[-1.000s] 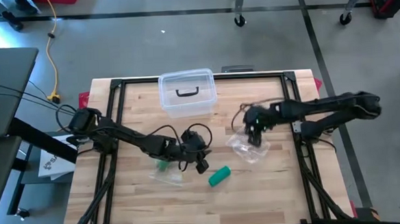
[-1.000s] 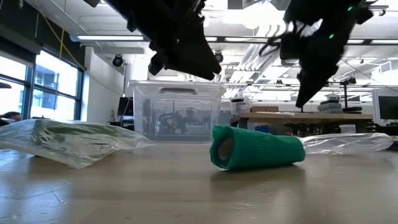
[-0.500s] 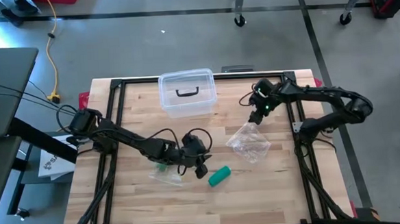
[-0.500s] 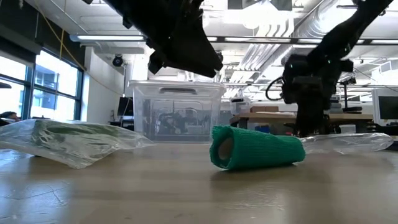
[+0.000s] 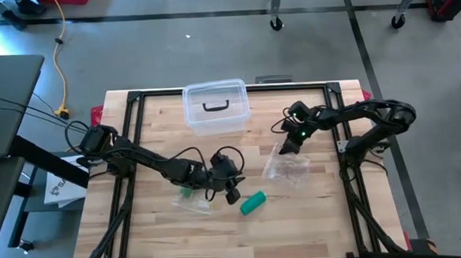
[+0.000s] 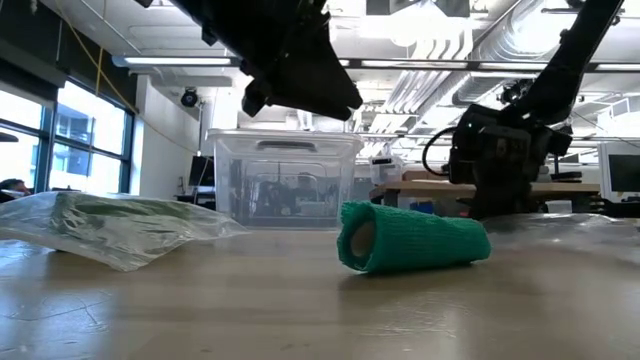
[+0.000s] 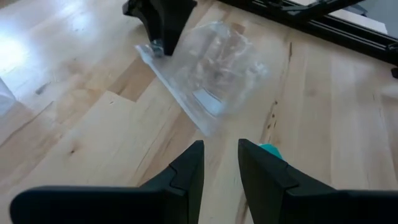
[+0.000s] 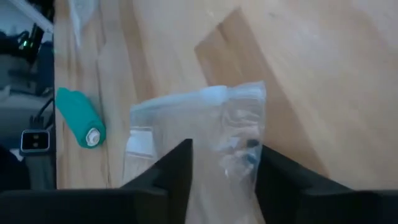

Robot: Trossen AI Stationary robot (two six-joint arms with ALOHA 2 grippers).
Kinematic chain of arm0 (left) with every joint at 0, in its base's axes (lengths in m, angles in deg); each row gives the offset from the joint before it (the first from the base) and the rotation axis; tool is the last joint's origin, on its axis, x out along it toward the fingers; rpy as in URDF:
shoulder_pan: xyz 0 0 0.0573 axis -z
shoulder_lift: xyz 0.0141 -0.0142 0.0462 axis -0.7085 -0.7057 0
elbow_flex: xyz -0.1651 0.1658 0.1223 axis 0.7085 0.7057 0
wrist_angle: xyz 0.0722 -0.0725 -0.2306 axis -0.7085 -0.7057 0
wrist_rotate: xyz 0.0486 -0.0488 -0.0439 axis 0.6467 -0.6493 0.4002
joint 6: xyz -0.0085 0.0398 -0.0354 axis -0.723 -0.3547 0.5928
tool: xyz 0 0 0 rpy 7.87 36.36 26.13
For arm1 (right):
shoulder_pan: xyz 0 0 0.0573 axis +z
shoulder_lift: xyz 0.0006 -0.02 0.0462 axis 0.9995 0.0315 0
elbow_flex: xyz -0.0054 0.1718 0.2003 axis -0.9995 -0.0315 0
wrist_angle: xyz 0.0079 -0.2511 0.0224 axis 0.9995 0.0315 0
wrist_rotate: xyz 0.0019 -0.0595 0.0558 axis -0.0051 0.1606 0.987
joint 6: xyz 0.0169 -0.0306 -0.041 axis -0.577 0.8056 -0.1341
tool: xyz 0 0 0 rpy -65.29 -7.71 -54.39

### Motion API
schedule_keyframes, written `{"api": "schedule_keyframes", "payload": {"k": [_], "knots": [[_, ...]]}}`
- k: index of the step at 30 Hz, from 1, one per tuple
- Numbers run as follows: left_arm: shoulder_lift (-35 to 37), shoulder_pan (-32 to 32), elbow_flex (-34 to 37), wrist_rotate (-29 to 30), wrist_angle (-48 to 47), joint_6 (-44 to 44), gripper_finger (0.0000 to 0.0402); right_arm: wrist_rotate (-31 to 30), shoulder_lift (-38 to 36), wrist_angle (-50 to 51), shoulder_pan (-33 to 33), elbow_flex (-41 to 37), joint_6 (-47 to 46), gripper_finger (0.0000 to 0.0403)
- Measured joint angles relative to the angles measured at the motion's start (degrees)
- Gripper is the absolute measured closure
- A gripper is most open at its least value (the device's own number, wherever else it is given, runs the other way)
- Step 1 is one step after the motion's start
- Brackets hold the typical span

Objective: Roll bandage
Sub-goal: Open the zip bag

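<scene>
A green rolled bandage [image 5: 252,203] lies on its side on the wooden table, also seen in the low view [image 6: 412,238]. My left gripper [image 5: 231,194] hovers just left of the roll and above it. Its fingers [image 7: 221,168] stand a little apart with nothing between them. A clear zip bag [image 5: 288,167] lies flat at the right. My right gripper [image 5: 287,146] is down at the bag's far left corner, open, with the bag's zip edge [image 8: 214,96] showing between its fingers. My right gripper comes slanting down from the far right onto the bag's far corner [image 7: 153,50], its open fingers standing either side of the zip edge. I cannot tell whether they touch the bag. The bag lies on the table.
A clear lidded box [image 5: 216,106] stands at the far middle. A second plastic bag with something green inside [image 5: 190,197] lies under the left arm. Black frame rails [image 5: 136,134] run along the table's edges. Bare wood lies near the front edge.
My right gripper has drawn back toward the far edge, then tipped and come down onto the clear bag's far left corner. The bag now lies flatter than half a second ago. The bandage roll has stayed where it was.
</scene>
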Motion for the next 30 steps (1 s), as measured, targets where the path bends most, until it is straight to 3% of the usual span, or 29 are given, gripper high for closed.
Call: {"api": "schedule_keyframes", "payload": {"k": [5, 8, 12, 15, 18, 21, 25, 30], "knots": [[0.0, 0.0, 0.0, 2.7, 0.1, -0.1, 0.031, -0.1, -0.9, -7.9, 5.0, -0.4, -5.0, 0.0381], [0.0, 0.6, 0.0, 6.8, 0.2, -1.5, 0.031, -4.4, -4.6, -17.5, 10.2, -0.3, -10.4, 0.039], [0.0, 2.5, 0.0, 13.3, 4.2, -6.6, 0.031, -17.9, -12.2, -24.2, 19.5, -0.3, -13.9, 0.04], [0.1, 4.6, 0.0, 16.3, 12.3, -15.7, 0.031, -32.2, -19.9, -26.7, 26.9, -0.3, -14.3, 0.04], [0.1, 6.1, 0.0, 20.4, 19.2, -24.1, 0.031, -44.7, -27.8, -27.0, 33.8, -0.3, -10.7, 0.0402], [0.1, 6.9, 0.0, 24.3, 26.2, -32.4, 0.0303, -52.5, -33.6, -27.3, 40.0, -0.3, -5.3, 0.0402], [0.2, 7.2, 0.0, 22.6, 36.3, -43.4, 0.0279, -60.8, -36.3, -27.6, 47.7, -0.3, -1.2, 0.0402], [0.2, 6.8, 0.0, 12.0, 42.5, -52.1, 0.0236, -63.4, -33.0, -31.0, 53.8, -0.2, 1.0, 0.0402]]}}
